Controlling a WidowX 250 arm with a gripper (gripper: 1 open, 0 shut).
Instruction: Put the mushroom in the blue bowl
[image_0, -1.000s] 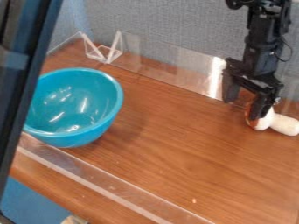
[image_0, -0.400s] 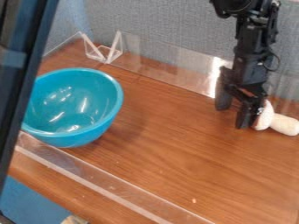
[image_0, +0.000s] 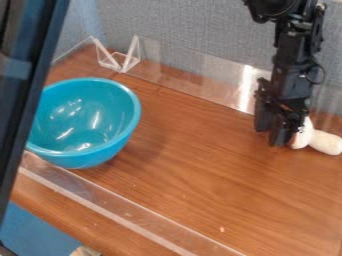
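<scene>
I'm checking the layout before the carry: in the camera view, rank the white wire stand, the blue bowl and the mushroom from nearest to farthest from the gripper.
1. Mushroom: right at the gripper, on the image's right.
2. White wire stand: upper left, by the back edge.
3. Blue bowl: far left.

one blue bowl (image_0: 84, 122), one mushroom (image_0: 318, 138), one robot arm (image_0: 293, 62)

blue bowl (image_0: 83, 122): left | fingers (image_0: 277, 135): beside mushroom (image_0: 318, 139) (cap partly hidden)
</scene>
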